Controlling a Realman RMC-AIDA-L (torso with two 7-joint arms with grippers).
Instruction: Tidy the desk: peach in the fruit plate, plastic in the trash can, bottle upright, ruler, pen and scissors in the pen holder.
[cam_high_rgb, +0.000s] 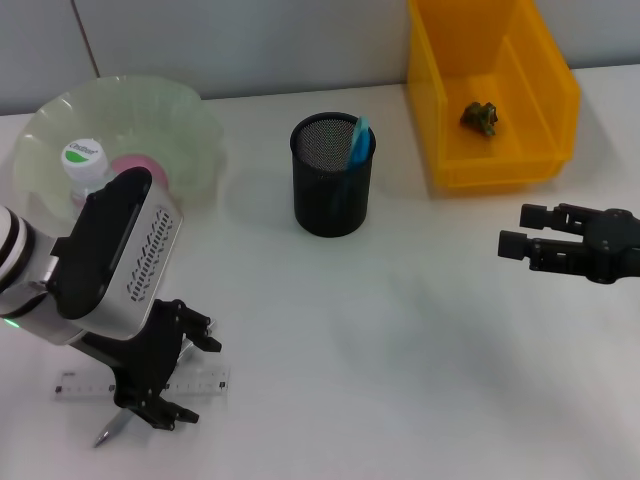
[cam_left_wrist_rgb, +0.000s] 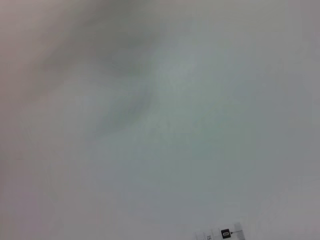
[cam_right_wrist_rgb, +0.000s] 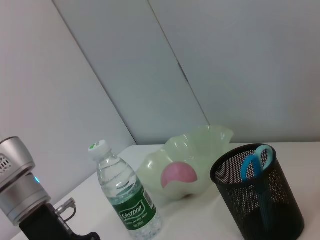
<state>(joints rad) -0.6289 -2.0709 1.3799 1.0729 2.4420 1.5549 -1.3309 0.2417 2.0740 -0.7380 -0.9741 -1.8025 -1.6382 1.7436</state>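
White desk (cam_high_rgb: 400, 330) carries the clear ruler (cam_high_rgb: 90, 385) crosswise at its near-left corner, pen (cam_high_rgb: 108, 434) apparently alongside, directly beneath the spread left gripper (cam_high_rgb: 165, 370), while the right gripper (cam_high_rgb: 525, 235), fingers parted, hovers far opposite.

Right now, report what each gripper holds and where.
Nothing held. Left gripper hangs open over the ruler and pen; right gripper is open and empty.
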